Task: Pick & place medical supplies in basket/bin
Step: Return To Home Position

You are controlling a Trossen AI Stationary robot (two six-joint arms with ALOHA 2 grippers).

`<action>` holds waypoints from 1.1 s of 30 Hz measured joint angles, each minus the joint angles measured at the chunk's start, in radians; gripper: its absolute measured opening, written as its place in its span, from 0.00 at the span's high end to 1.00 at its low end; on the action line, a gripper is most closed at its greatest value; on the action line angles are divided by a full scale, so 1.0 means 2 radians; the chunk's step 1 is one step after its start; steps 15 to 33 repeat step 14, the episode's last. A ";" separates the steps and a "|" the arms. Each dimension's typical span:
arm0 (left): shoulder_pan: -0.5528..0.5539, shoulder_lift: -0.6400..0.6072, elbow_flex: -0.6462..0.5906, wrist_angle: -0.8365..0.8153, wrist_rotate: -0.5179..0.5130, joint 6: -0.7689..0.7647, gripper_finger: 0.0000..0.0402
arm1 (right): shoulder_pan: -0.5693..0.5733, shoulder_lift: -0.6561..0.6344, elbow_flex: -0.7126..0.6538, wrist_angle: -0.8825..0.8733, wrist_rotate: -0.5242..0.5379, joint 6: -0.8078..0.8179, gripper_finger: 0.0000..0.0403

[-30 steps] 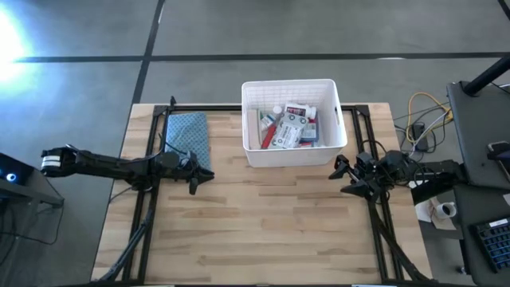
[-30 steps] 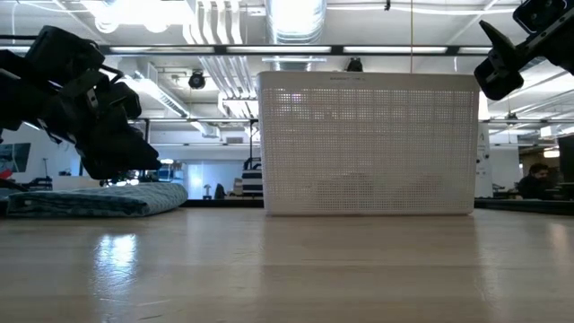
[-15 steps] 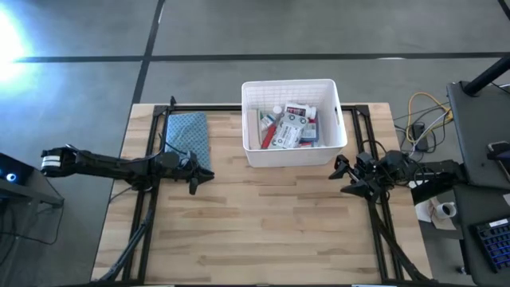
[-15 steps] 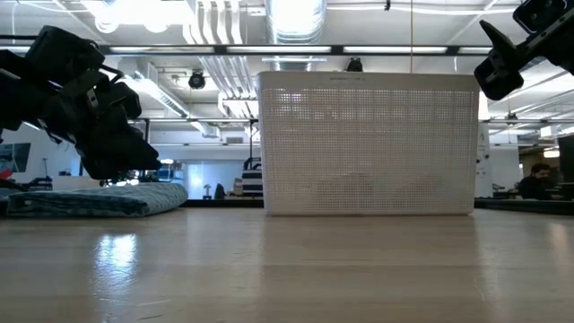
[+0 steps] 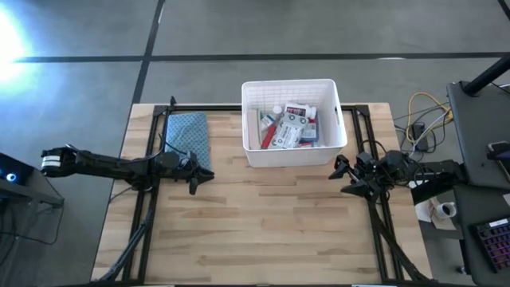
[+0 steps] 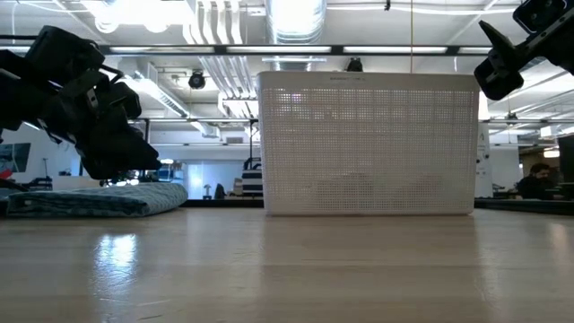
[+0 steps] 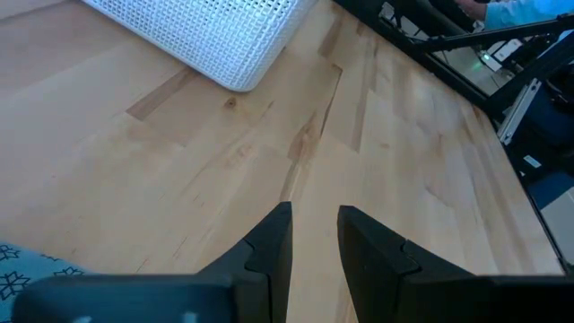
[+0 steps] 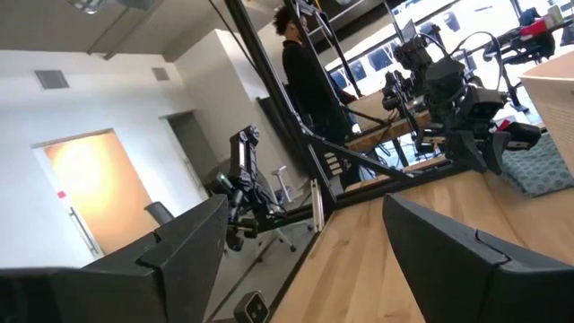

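High cam: overhead, straight down, far enough back to frame the whole table [image 5: 263,231] plus surrounding floor; low cam: at tabletop height on the near edge, level, facing far, white bin [image 5: 288,83] right of centre, room behind; both share the bin and the folded cloth [image 5: 188,137] on the left; left wrist cam: close over the wood, pitched down toward the bin's corner; right wrist cam: rolled, looking leftward across the table at the left arm [image 8: 448,90] and the room.
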 joint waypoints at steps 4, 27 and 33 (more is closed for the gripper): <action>0.000 0.000 0.000 0.000 0.000 0.000 0.82 | 0.000 0.000 0.000 0.000 0.000 0.000 0.29; 0.000 0.000 0.000 0.000 0.000 0.000 0.82 | 0.000 0.000 0.000 0.000 0.000 0.000 0.30; 0.000 0.000 0.000 0.000 0.000 0.000 0.82 | 0.000 0.000 0.000 0.000 0.000 0.000 0.30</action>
